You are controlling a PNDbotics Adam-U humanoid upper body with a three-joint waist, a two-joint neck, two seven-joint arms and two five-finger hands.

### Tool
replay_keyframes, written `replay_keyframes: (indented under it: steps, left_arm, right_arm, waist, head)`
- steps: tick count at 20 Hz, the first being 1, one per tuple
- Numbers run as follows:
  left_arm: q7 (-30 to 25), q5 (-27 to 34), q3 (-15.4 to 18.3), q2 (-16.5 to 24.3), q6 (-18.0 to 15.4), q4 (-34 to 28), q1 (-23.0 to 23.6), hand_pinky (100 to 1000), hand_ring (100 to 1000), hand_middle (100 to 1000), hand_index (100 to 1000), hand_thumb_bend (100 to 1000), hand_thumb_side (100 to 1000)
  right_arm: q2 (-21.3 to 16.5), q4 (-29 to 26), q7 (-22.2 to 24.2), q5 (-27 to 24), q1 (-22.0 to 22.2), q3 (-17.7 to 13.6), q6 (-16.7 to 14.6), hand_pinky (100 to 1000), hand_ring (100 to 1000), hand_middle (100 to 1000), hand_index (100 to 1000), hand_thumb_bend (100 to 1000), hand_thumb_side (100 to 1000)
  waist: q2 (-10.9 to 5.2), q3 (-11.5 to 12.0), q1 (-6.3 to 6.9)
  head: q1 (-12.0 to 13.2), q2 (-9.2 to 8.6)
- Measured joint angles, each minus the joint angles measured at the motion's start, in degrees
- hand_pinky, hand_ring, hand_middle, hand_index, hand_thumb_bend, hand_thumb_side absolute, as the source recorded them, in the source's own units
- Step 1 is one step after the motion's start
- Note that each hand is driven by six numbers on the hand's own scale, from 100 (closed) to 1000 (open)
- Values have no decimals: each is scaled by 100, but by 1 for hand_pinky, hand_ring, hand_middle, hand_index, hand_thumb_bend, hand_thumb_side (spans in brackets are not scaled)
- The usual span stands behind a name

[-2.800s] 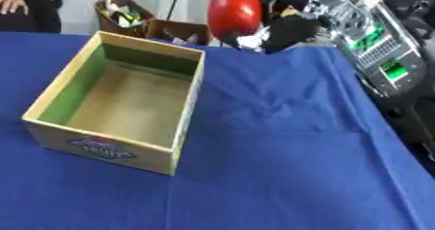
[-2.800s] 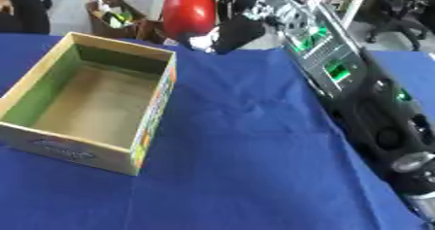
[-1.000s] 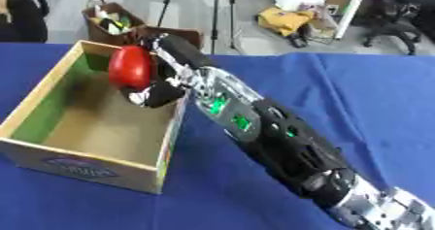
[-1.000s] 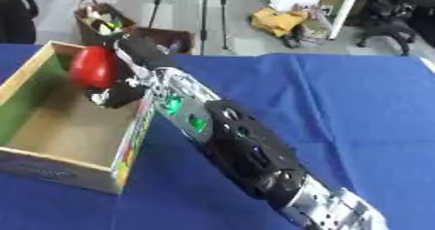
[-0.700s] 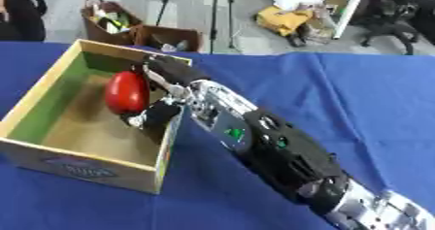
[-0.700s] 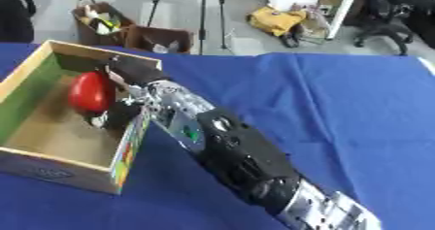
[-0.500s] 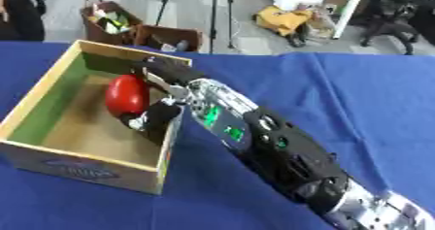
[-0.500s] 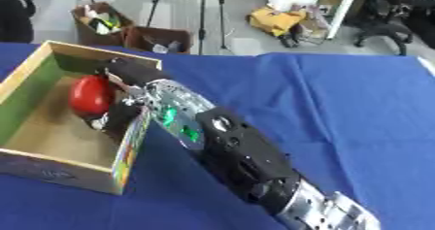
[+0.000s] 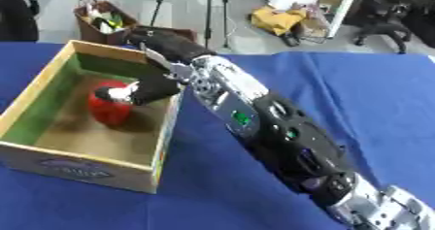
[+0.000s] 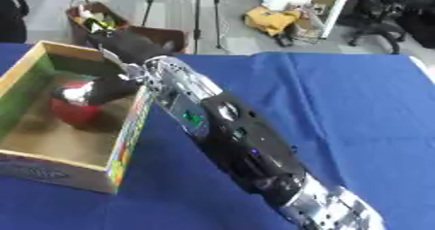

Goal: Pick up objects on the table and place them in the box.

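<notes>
The right arm reaches from the near right across the blue bench (image 9: 340, 93) into the box (image 9: 153, 175). The right hand (image 9: 144, 89) is inside, fingers open over the red object (image 9: 108, 110), which now sits beneath the hand on the box floor. Half a second ago it hung higher. Judgement: placement complete; release done. Left hand not visible.

Blue cloth (image 9: 357, 93) covers the table. Beyond its far edge, a brown bag (image 9: 100, 21) with green and yellow bits inside sits on the grey floor (image 9: 238, 25), tripod legs (image 9: 207, 10) just right of it. Further right a yellow bundle (image 9: 280, 18) lies by a white post (image 9: 344, 6), with a black office chair (image 9: 395, 15) at the far right.
</notes>
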Motion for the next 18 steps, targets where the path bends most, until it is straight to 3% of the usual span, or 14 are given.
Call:
replay_keyframes:
  steps: [2,3,5,6,7,9,10,18]
  left_arm:
    - [3,-5,0,1,3,0,26,600,744,769,937,100,941]
    - [8,-6,1,2,8,0,32,601,744,769,937,100,941]
    - [21,-8,1,4,21,0,67,601,744,768,936,100,941]
    - [27,-8,1,5,25,0,85,601,744,768,936,100,941]
    - [34,-9,2,9,31,0,97,602,744,768,936,100,941]
    - [54,-17,3,15,45,0,145,601,744,768,936,100,940]
    - [62,-26,3,18,51,0,173,601,744,768,936,100,940]
    - [124,-74,25,68,113,0,365,601,744,767,935,100,941]
  right_arm:
    - [-46,-162,-57,-101,4,-66,51,740,858,876,987,492,837]
    - [-71,-260,-102,-161,7,-110,80,740,848,873,985,437,847]
    - [-144,-490,-227,-299,43,-225,120,745,832,862,986,302,835]
    - [-191,-615,-297,-381,69,-298,132,745,827,856,977,138,804]
    - [-250,-744,-374,-462,104,-380,150,736,817,845,961,100,729]
    - [-403,-1018,-536,-622,198,-574,207,726,808,834,940,100,599]
    - [-493,-1158,-621,-707,266,-687,233,721,804,827,918,100,579]
    - [-1223,-2250,-1286,-1375,1168,-1288,140,696,768,776,830,100,652]
  waist:
    - [-41,-50,13]
    - [-63,-81,15]
    - [-109,-151,23]
    - [-136,-188,37]
    - [-170,-229,55]
    - [-247,-343,84]
    - [-277,-401,91]
    - [-456,-810,192]
  head:
    - [26,21]
    - [47,40]
    - [117,85]
    - [167,119]
    - [228,149]
    - [375,221]
    - [458,255]
    - [1062,515]
